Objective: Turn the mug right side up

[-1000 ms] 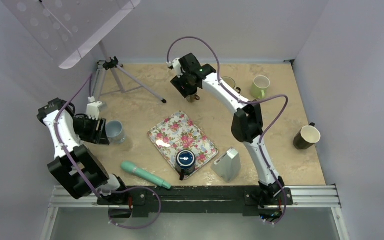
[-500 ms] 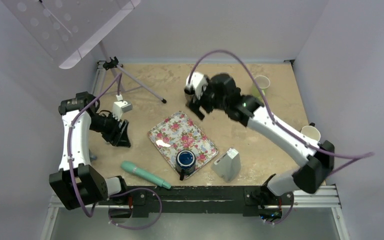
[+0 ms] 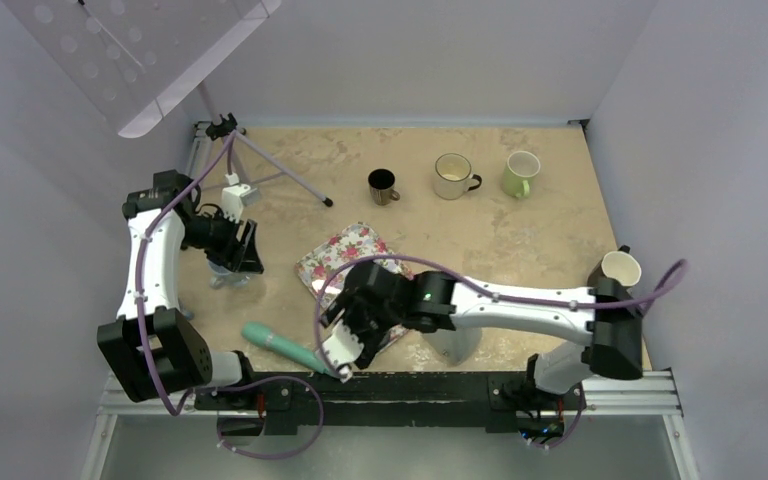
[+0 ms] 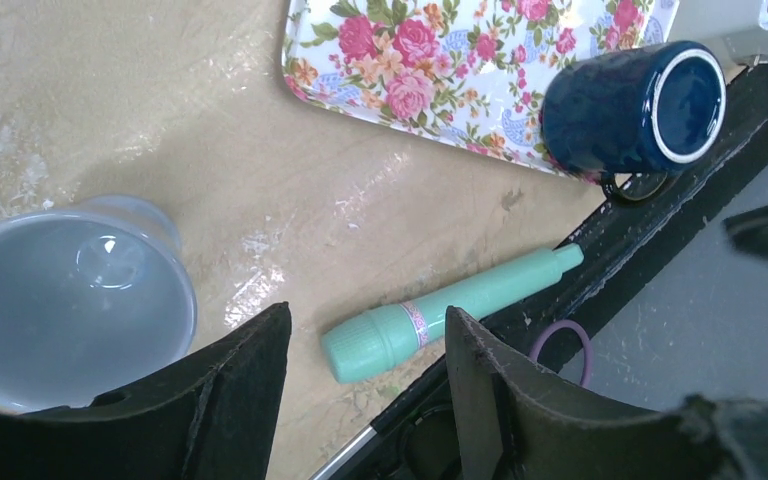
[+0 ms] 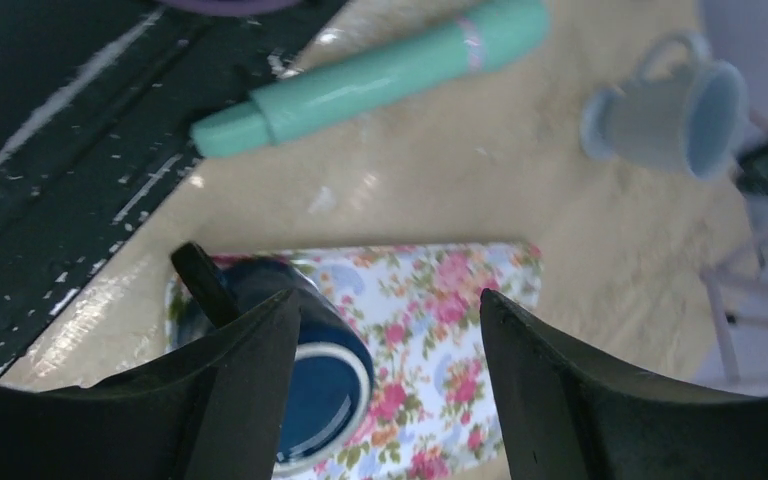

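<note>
The mug (image 4: 630,105) is navy and stands upside down on the near corner of the floral tray (image 4: 440,60), its white-ringed base up. In the right wrist view the mug (image 5: 310,380) sits low between my right gripper's fingers, and the left finger covers part of it. My right gripper (image 5: 390,310) is open and touches nothing. In the top view the right arm and gripper (image 3: 355,322) hide the mug. My left gripper (image 4: 370,340) is open and empty above the table, beside a pale blue mug (image 4: 60,300).
A teal cylindrical tool (image 3: 285,347) lies near the front rail (image 3: 440,385). A black mug (image 3: 383,185), a cream mug (image 3: 452,175) and a green mug (image 3: 520,172) stand at the back. A dark mug (image 3: 612,272) stands at the right, and a tripod (image 3: 260,165) at the back left.
My right arm has swung from the black mug at the back down to the tray's near corner. My left gripper has moved back a little and now hangs over the pale blue mug.
</note>
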`<act>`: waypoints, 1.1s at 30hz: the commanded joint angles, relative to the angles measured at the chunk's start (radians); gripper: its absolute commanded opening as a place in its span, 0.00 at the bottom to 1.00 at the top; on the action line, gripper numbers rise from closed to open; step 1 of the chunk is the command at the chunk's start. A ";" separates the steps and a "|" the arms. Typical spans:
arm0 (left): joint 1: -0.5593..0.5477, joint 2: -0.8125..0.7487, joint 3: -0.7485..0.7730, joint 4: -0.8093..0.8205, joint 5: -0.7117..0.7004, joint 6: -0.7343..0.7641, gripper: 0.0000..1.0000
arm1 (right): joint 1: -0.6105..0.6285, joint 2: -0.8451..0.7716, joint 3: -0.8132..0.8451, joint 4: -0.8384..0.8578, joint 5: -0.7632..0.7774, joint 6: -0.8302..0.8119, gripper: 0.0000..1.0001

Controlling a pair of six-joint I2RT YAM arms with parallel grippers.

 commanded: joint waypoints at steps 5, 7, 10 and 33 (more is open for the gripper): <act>-0.005 0.027 0.035 0.065 0.029 -0.056 0.61 | 0.179 0.179 0.166 -0.276 0.058 -0.193 0.67; -0.005 0.029 0.032 0.063 0.032 -0.050 0.61 | 0.198 0.197 0.190 -0.334 0.085 -0.183 0.68; -0.005 0.033 0.027 0.062 0.036 -0.042 0.61 | 0.223 0.230 0.216 -0.415 0.150 -0.135 0.70; -0.005 0.026 0.038 0.041 0.047 -0.029 0.61 | 0.151 0.395 0.170 -0.350 0.333 -0.162 0.37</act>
